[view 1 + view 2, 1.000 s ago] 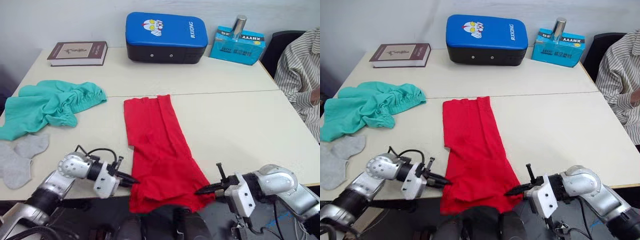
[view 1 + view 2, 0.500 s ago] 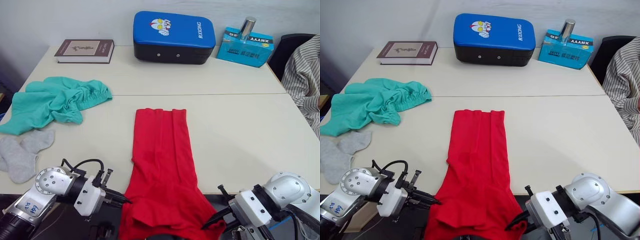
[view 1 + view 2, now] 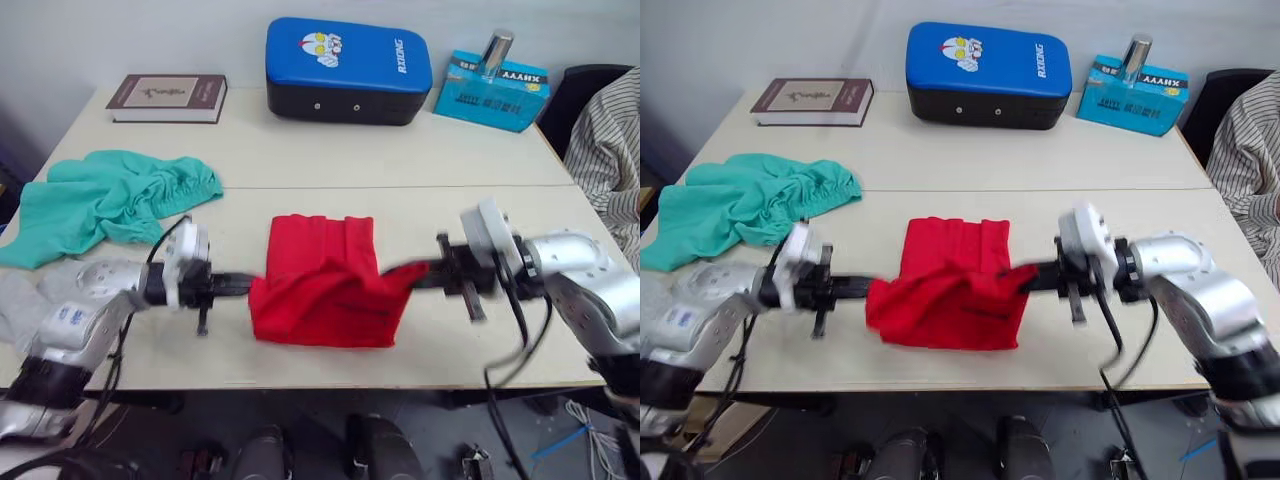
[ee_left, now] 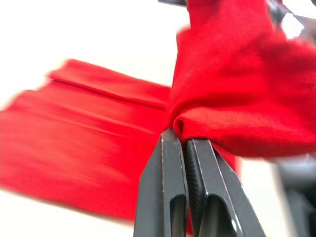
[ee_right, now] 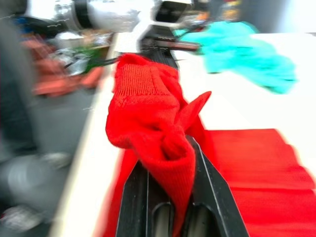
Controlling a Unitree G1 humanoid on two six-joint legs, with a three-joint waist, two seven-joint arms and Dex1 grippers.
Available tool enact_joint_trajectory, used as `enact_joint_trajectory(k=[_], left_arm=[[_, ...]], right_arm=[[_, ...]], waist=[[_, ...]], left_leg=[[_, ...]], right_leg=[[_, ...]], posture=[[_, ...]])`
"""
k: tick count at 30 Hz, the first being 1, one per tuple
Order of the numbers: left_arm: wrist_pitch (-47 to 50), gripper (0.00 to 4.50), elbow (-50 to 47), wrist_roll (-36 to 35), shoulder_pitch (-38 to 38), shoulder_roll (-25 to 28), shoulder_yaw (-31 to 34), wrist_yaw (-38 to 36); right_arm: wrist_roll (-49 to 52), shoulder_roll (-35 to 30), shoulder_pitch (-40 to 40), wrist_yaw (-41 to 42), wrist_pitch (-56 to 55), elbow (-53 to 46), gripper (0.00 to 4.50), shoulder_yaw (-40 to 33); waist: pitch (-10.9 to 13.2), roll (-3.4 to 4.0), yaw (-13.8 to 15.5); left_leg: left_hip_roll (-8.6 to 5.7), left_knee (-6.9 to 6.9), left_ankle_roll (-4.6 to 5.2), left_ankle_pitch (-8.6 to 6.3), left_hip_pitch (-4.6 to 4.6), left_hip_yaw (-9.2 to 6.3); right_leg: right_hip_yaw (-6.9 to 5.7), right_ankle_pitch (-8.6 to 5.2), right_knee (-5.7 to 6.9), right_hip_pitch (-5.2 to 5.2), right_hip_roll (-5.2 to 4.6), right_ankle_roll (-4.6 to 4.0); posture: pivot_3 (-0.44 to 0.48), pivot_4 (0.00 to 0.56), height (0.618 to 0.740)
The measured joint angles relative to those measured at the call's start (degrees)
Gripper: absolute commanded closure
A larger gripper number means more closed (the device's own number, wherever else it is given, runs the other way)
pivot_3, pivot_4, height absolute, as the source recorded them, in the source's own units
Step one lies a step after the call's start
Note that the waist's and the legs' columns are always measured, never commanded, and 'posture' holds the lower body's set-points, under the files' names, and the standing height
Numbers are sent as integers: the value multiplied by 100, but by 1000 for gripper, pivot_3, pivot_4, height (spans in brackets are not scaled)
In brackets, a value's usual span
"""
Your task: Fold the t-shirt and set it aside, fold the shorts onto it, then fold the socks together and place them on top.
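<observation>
Table (image 3: 480, 180), pale top: red t-shirt (image 3: 322, 283) at the front centre, its near half doubled back over the far half; teal shorts (image 3: 110, 195) bunched at the left side, grey socks (image 3: 25, 300) just in front of them at the left edge. Left tool (image 3: 250, 284) pinched tight on the shirt's left corner, right tool (image 3: 405, 272) clamped on its right corner, both corners lifted off the table.
</observation>
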Motion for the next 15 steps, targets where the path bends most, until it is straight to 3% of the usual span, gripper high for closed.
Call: enact_joint_trajectory(k=[4, 10, 15], left_arm=[[310, 4481, 1222, 386, -824, -538, 40, 333], [145, 4481, 2428, 965, -1298, -1032, 172, 533], [-156, 4481, 3296, 1391, -1671, -1368, 307, 743]], right_arm=[[-821, 785, -791, -9, -395, 1583, 4500, 171], [-1930, 1595, -1707, -163, -1405, 3773, 4500, 231], [-2461, 2043, -2136, -401, -1923, 5045, 4500, 208]], waist=[[2, -2, -28], [3, -3, -147], [3, -3, -161]], left_leg=[[1, 13, 8, -4, -23, 23], [8, 66, 11, -5, -71, 18], [3, 85, 16, 0, -79, 22]], right_leg=[[-8, 9, -11, -17, 40, 17], [-7, 20, 5, -50, 43, 36], [5, 26, 41, -65, 34, 43]], posture=[[0, 150, 740], [0, 150, 740], [0, 150, 740]])
